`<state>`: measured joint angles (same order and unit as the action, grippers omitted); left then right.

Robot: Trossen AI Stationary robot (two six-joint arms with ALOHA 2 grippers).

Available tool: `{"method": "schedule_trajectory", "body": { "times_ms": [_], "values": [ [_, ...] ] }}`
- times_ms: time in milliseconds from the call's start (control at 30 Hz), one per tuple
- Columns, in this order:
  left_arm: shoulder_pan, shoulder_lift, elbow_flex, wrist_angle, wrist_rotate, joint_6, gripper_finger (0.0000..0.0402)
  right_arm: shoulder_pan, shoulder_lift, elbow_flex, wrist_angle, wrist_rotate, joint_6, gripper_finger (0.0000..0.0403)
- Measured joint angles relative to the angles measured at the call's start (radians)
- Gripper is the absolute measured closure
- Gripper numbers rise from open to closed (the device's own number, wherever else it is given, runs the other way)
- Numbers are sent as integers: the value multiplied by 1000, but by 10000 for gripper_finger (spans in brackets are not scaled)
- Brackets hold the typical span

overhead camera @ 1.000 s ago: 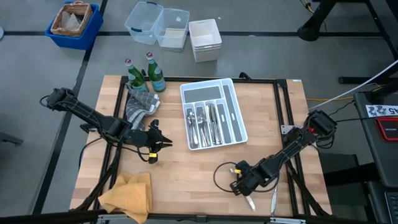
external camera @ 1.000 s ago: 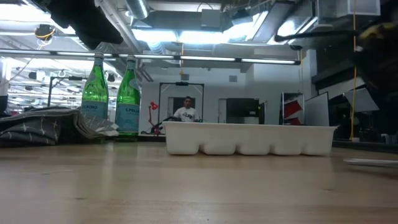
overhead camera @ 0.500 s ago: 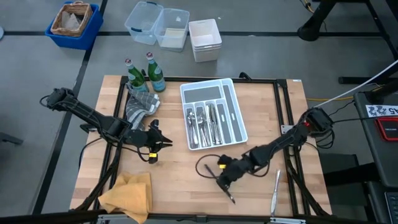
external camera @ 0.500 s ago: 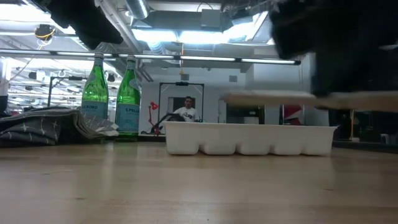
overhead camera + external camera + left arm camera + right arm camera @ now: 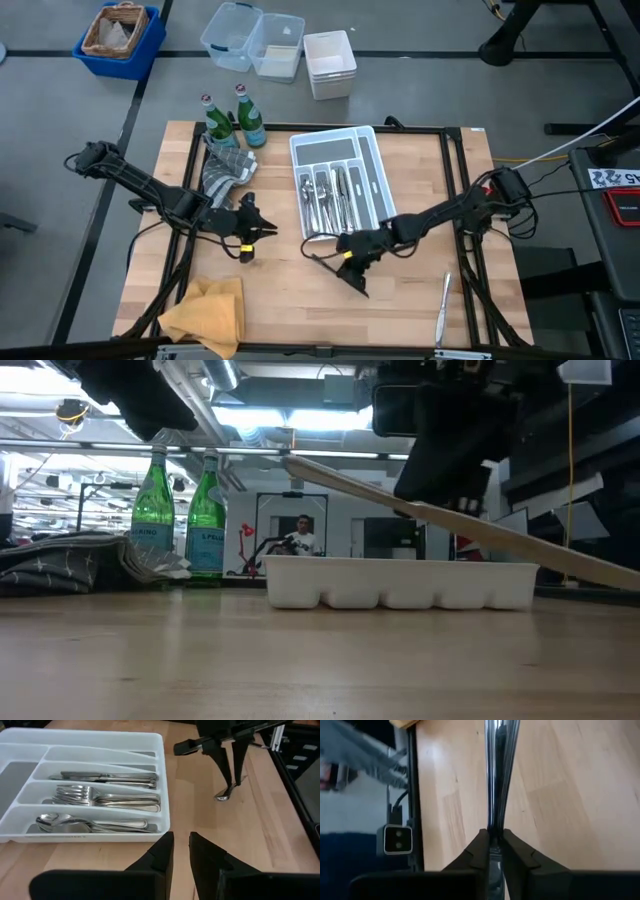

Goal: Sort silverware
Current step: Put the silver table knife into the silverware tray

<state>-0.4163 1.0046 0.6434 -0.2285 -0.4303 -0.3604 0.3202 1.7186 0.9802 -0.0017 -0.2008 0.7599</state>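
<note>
The right gripper is clamped on a single piece of silverware, a slim metal utensil held tilted above the table, just near of the white tray. In the right wrist view its fingers pinch the utensil's shaft. Inside the tray, knives, forks and spoons lie in separate compartments. Another utensil lies on the table near the right edge. The left gripper waits to the tray's left, its fingers nearly together and holding nothing.
</note>
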Motion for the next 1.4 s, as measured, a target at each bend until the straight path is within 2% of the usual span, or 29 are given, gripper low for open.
{"method": "schedule_trajectory", "body": {
  "times_ms": [167,367,500,633,767,867,1067,1400],
  "values": [
    [0,0,0,0,-2,-69,353,-63,0,0,0,-125,-146,363],
    [0,0,0,0,-22,-189,353,-143,-12,0,1,-322,-302,363],
    [0,0,1,1,-54,-238,353,-204,-44,5,-5,-406,-384,363],
    [0,-1,2,6,-91,-261,353,-265,-62,49,-97,-455,-440,363],
    [7,-1,2,1,-101,-270,353,-313,-65,145,-299,-458,-544,363],
    [13,-1,2,4,-105,-269,353,-337,-65,226,-464,-421,-652,363],
    [23,-1,2,4,-108,-271,353,-362,-65,362,-693,-235,-933,363],
    [25,0,2,4,-109,-287,353,-360,-65,417,-768,83,-1528,363]
  ]
}}
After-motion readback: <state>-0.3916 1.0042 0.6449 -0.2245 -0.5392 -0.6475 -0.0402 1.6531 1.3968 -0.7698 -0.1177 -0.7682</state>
